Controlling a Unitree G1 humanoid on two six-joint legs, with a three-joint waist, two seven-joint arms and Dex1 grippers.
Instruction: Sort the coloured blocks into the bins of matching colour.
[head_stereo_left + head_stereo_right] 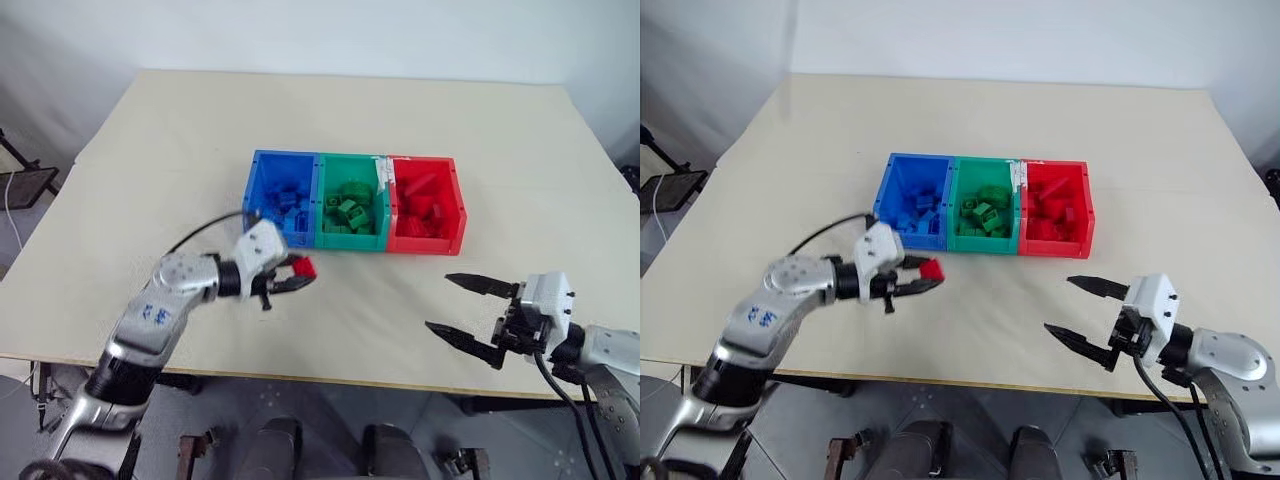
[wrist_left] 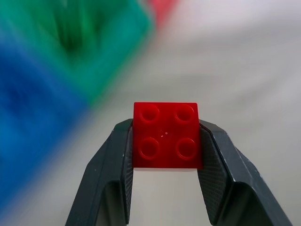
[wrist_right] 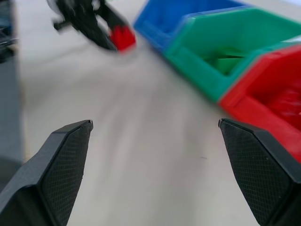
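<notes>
While right jaws gape empty, left jaws clamp a red block (image 2: 166, 135).

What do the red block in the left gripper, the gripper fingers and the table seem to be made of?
Red block: looks like glossy moulded plastic, with smooth round studs that catch the light. Left gripper fingers: matte black, with a fine cross-hatched grip texture; probably rubber or plastic. Table: a pale, matte, plain flat board, perhaps laminate or painted wood; unclear.
</notes>
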